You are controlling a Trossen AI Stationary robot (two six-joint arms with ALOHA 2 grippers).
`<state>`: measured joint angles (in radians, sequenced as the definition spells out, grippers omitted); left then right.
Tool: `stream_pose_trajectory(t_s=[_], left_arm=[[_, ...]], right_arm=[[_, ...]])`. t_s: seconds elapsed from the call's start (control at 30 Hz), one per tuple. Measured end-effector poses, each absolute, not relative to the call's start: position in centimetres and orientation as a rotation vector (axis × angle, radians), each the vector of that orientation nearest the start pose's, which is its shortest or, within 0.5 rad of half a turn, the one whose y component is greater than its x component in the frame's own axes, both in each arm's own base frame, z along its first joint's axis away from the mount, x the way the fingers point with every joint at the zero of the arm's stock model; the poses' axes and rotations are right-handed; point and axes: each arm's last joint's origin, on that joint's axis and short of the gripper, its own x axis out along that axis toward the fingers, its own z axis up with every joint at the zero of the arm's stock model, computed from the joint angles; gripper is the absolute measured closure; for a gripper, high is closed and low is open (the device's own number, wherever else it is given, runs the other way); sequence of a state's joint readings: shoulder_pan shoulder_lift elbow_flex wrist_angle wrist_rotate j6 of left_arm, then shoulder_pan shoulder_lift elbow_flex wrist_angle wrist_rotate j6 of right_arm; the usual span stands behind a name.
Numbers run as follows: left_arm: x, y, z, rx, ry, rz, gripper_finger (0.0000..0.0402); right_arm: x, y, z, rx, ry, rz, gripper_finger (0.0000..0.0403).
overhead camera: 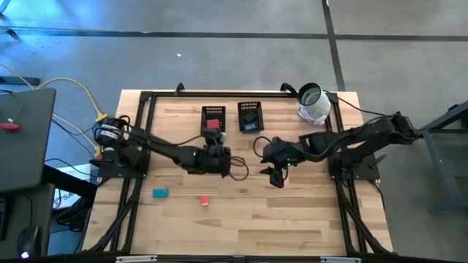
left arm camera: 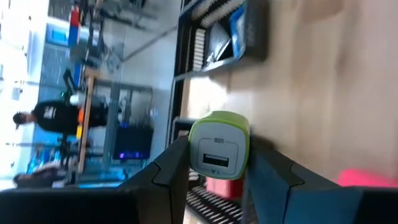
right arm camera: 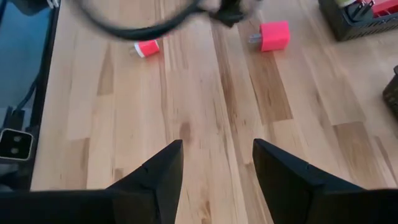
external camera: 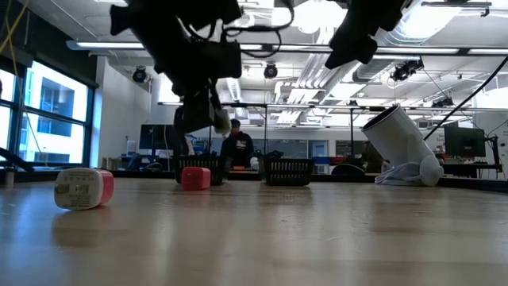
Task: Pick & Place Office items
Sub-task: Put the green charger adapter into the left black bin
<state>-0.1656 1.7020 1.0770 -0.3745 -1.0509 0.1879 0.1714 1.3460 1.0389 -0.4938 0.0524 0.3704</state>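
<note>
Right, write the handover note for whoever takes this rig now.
Left gripper: shut on a small green-and-white plug-like block, held above the table near the left black mesh tray.
Right gripper: open, empty, hovering over bare wood mid-table.
Done: a red item lies in the left tray, a blue one in the right black mesh tray.
Left: place the green block; then the teal block and the small red-and-white block lying loose on the front left of the table.
</note>
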Motion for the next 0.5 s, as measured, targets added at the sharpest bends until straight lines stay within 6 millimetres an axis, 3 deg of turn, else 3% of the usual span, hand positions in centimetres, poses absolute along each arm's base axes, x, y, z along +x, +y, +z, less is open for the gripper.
stream_pose_trajectory(t_s=[0.27,0.5], left_arm=[[33.0,1.3,20.2,0.734,1.031,0.811,0.028],[32.8,4.9,19.7,0.588,1.102,0.729,0.028]], right_arm=[[27.3,5.4,27.3,0.246,0.816,-0.072,0.0223],[27.1,6.3,27.3,0.246,0.814,-0.074,0.0223]])
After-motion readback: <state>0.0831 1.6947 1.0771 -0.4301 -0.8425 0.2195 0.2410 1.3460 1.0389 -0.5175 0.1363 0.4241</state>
